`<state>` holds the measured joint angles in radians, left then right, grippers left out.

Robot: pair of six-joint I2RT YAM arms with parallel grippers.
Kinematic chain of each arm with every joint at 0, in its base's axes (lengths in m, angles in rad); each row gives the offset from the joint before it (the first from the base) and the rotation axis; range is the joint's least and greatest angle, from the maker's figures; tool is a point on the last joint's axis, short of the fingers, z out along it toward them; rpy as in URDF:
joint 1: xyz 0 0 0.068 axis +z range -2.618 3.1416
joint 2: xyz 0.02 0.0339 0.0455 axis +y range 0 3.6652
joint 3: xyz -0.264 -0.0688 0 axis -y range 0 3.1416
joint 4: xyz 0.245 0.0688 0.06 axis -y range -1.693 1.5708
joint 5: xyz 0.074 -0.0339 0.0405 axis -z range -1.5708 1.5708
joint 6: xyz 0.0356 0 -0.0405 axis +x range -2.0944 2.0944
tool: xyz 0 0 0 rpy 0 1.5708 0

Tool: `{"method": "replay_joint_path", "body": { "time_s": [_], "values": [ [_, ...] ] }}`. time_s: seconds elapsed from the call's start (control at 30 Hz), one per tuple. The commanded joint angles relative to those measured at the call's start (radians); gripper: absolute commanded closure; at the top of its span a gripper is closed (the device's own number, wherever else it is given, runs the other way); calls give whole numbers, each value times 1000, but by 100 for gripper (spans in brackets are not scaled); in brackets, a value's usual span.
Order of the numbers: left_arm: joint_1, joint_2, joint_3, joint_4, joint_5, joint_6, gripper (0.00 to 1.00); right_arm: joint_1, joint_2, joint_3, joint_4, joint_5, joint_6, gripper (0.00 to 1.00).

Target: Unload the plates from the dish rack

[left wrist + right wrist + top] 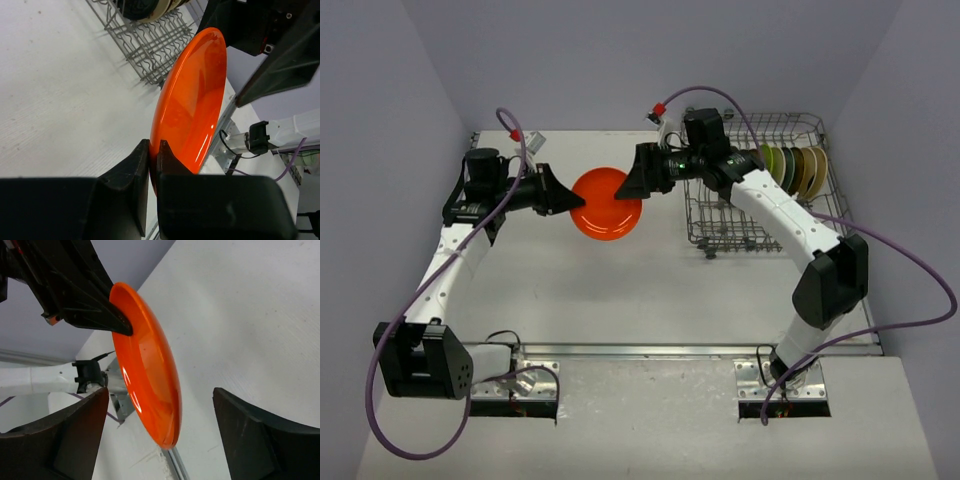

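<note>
An orange-red plate (pixel 605 203) is held roughly flat above the table between both arms. My left gripper (pixel 570 197) is shut on its left rim; in the left wrist view the fingertips (pixel 154 147) pinch the plate (pixel 192 100). My right gripper (pixel 625 185) is open, its jaws wide on either side of the plate's right rim (pixel 147 370) without touching it. The grey wire dish rack (pixel 720 240) stands at the back right. Several more plates (pixel 795 170), green, black and tan, stand upright in it.
My right arm reaches over the rack's left part. The rack's front corner (pixel 150 45) shows in the left wrist view. A metal rail (pixel 650 350) runs along the table's near edge.
</note>
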<state>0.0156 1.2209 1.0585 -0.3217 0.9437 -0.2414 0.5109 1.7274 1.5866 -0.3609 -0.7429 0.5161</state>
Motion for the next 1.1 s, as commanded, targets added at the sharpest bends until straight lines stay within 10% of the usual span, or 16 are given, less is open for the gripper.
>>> {"method": "replay_joint_path", "body": {
  "time_s": [0.0,0.23,0.73,1.07],
  "values": [
    [106,59,47,-6,-99,22,100,-35,-50,18,-15,204,-61,8],
    [197,364,210,-44,-394,101,100,-174,-73,-17,-75,409,-117,8],
    [224,891,432,-91,-261,154,100,-246,-100,-86,-125,464,-183,9],
    [228,892,390,-82,-314,213,58,-258,-63,-32,-171,508,-206,9]
  ]
}}
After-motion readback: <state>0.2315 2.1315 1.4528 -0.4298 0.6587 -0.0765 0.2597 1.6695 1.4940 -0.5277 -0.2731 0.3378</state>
